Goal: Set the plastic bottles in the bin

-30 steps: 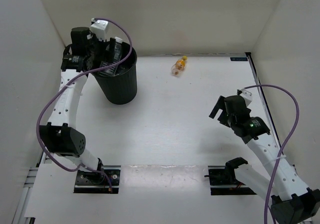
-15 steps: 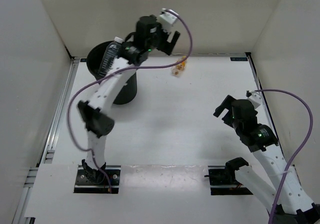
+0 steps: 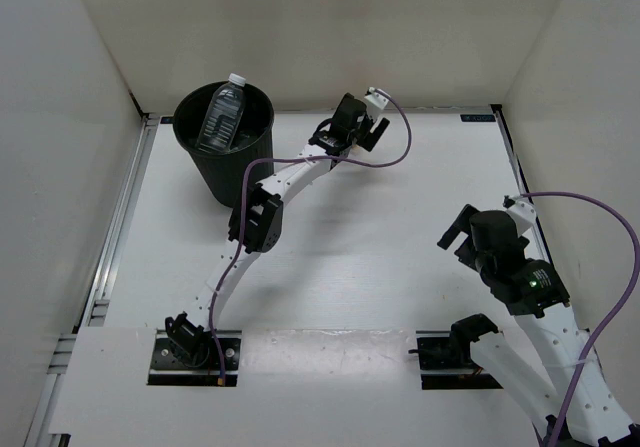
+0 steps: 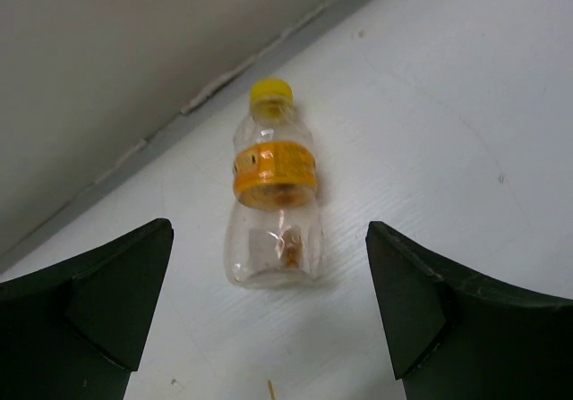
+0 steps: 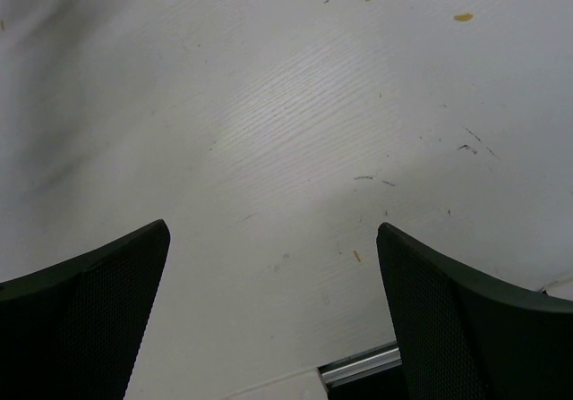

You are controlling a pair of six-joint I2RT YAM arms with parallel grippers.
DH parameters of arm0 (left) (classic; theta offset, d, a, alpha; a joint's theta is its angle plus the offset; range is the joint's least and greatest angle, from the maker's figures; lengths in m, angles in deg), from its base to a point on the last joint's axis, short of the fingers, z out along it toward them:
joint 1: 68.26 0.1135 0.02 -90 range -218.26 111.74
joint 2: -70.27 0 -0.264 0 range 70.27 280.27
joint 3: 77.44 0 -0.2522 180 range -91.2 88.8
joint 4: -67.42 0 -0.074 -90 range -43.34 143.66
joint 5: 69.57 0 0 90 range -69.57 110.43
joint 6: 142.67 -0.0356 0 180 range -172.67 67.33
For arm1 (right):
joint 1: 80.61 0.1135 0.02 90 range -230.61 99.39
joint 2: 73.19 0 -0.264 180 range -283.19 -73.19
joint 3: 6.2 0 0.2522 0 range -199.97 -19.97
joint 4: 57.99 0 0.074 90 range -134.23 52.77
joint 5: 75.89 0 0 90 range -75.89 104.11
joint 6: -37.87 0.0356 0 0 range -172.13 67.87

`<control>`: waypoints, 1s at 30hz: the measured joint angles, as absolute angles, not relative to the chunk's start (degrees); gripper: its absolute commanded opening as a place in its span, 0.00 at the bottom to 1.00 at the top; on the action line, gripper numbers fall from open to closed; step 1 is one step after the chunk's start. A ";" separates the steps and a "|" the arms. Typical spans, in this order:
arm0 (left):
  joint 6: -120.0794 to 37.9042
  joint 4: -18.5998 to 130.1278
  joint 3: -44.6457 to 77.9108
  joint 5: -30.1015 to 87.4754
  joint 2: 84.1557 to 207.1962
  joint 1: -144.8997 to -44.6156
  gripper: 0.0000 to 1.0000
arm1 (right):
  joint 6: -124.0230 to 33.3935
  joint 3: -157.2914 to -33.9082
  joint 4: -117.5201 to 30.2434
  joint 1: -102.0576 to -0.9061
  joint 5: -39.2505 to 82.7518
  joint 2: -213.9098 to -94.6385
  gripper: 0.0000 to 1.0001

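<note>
Seen from above, the bin [image 3: 232, 179] stands upright at about 10 o'clock on the white surface [image 3: 380, 257], near the far left corner; a clear water bottle [image 3: 220, 117] with a white cap leans inside it, its capped end poking above the rim toward 1 o'clock; the left arm [image 3: 290, 177] stretches out to about 12 o'clock, close to the far wall [image 3: 320, 37], and its left fingers [image 4: 98, 302] are spread wide, grasping nothing; in the left wrist view a small bottle [image 4: 273, 203] with a yellow cap and an orange label band lies on its side on the surface between them, clear of both, cap toward 12 o'clock and just short of the seam where surface meets wall; its clear body looks almost empty, with a little orange near the bottom; from above this bottle is hidden under the arm's end; the right arm [image 3: 520, 277] sits at about 4 o'clock, well apart from bin and bottle, its right fingers [image 5: 81, 319] likewise released and wide above lightly scuffed surface.
</note>
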State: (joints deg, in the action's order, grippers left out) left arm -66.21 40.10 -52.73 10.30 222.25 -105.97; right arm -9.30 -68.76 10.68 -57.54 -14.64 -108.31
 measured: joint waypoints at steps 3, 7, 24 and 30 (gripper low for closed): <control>-65.46 44.47 -51.14 10.36 220.79 -105.51 1.00 | -8.84 -68.83 11.53 -57.54 -14.71 -108.31 1.00; -61.20 47.66 -49.83 13.11 220.48 -104.53 1.00 | -8.51 -68.89 11.93 -57.54 -14.88 -108.39 1.00; -51.59 48.21 -48.23 26.08 222.08 -100.55 1.00 | -7.55 -70.88 12.67 -57.54 -15.15 -111.13 1.00; -48.88 47.09 -48.41 30.49 222.23 -100.20 1.00 | -7.68 -71.14 12.69 -57.54 -15.41 -111.91 1.00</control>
